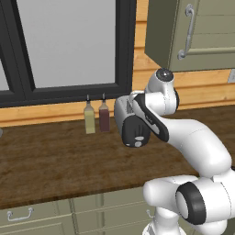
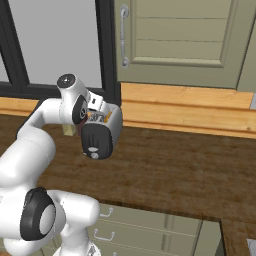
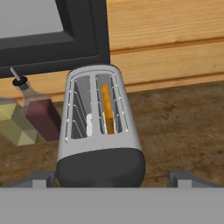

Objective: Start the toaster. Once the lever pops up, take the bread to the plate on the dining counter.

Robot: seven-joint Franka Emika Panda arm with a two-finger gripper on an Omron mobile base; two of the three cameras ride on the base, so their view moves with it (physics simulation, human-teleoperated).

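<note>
Counter: dark wood-grain top; toaster and two bottles stand on it.

Toaster stands upright on the counter near the plank back wall, dark end panel toward the camera in the hand view, slots up; bread sits on edge in its right slot. Just left of the toaster stand a dark red bottle and a yellow bottle, side by side, upright, below the window frame. The counter runs on to the right as bare wood in the right base view.
</note>
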